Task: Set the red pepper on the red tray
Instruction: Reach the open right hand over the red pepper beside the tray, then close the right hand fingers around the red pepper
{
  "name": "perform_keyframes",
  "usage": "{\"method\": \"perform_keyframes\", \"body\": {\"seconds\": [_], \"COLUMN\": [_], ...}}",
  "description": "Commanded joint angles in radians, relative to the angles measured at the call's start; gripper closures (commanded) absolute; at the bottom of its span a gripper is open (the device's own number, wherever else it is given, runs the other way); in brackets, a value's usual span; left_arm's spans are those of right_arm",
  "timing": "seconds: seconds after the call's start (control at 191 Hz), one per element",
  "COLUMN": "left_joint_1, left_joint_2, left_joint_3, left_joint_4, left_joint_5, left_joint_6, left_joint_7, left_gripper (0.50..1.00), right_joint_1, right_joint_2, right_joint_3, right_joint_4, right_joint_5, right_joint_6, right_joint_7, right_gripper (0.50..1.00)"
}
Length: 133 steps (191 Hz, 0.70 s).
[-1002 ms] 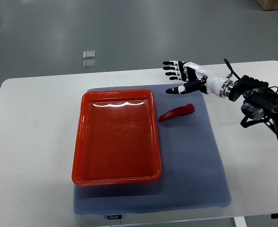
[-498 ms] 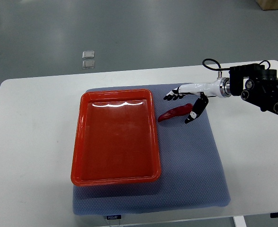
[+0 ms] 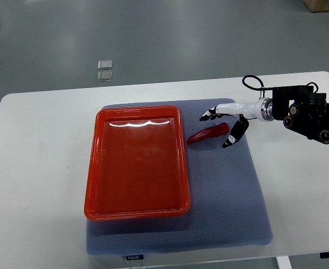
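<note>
Since a second ago the right hand [image 3: 225, 124] has dropped from above the desk [image 3: 35, 157] to straddle the pepper's thick end. On the grey mat [image 3: 231, 190], the red tray [image 3: 137, 162] fills the left side. Just beyond its right edge lies the red pepper [image 3: 208, 134], fingers [image 3: 209, 115] spread around it, not closed.

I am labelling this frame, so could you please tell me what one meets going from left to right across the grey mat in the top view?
red tray → red pepper → right hand, open around the pepper's right end.
</note>
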Motion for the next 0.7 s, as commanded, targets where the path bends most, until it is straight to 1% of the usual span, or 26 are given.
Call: {"method": "perform_keyframes", "body": {"seconds": [0.0, 0.089, 0.168, 0.21, 0.247, 0.32, 0.367, 0.441, 0.519, 0.603, 0.645, 0.661, 0.693], "left_joint_1": [0.0, 0.0, 0.0, 0.0, 0.0, 0.0, 0.0, 0.0, 0.0, 0.0, 0.0, 0.0, 0.0], "left_joint_2": [0.0, 0.0, 0.0, 0.0, 0.0, 0.0, 0.0, 0.0, 0.0, 0.0, 0.0, 0.0, 0.0], "left_joint_3": [0.0, 0.0, 0.0, 0.0, 0.0, 0.0, 0.0, 0.0, -0.001, -0.001, -0.001, -0.001, -0.001], "left_joint_4": [0.0, 0.0, 0.0, 0.0, 0.0, 0.0, 0.0, 0.0, 0.0, 0.0, 0.0, 0.0, 0.0], "left_joint_5": [0.0, 0.0, 0.0, 0.0, 0.0, 0.0, 0.0, 0.0, 0.0, 0.0, 0.0, 0.0, 0.0], "left_joint_6": [0.0, 0.0, 0.0, 0.0, 0.0, 0.0, 0.0, 0.0, 0.0, 0.0, 0.0, 0.0, 0.0], "left_joint_7": [0.0, 0.0, 0.0, 0.0, 0.0, 0.0, 0.0, 0.0, 0.0, 0.0, 0.0, 0.0, 0.0], "left_gripper": [0.5, 0.5, 0.5, 0.5, 0.5, 0.5, 0.5, 0.5, 0.5, 0.5, 0.5, 0.5, 0.5], "right_joint_1": [0.0, -0.002, -0.005, -0.006, -0.005, -0.005, -0.005, -0.005, -0.006, -0.006, -0.005, -0.005, -0.005], "right_joint_2": [0.0, 0.001, 0.001, 0.001, 0.001, 0.003, 0.003, 0.003, 0.01, 0.03, 0.037, 0.037, 0.037], "right_joint_3": [-0.019, -0.02, -0.02, -0.02, -0.02, -0.022, -0.031, -0.039, -0.042, -0.043, -0.043, -0.043, -0.043], "right_joint_4": [-0.009, -0.01, -0.017, -0.018, -0.021, -0.021, -0.021, -0.021, -0.021, -0.024, -0.026, -0.027, -0.029], "right_joint_5": [0.0, 0.0, -0.002, -0.002, -0.002, -0.002, -0.002, -0.002, -0.002, -0.002, -0.002, -0.002, -0.002], "right_joint_6": [-0.013, -0.016, -0.017, -0.017, -0.022, -0.027, -0.028, -0.031, -0.042, -0.042, -0.042, -0.042, -0.042], "right_joint_7": [0.0, 0.0, 0.0, 0.0, 0.0, 0.0, 0.0, 0.0, 0.0, 0.0, 0.0, 0.0, 0.0], "right_gripper": [0.664, 0.689, 0.738, 0.746, 0.775, 0.781, 0.805, 0.814, 0.838, 0.846, 0.865, 0.881, 0.889]}}
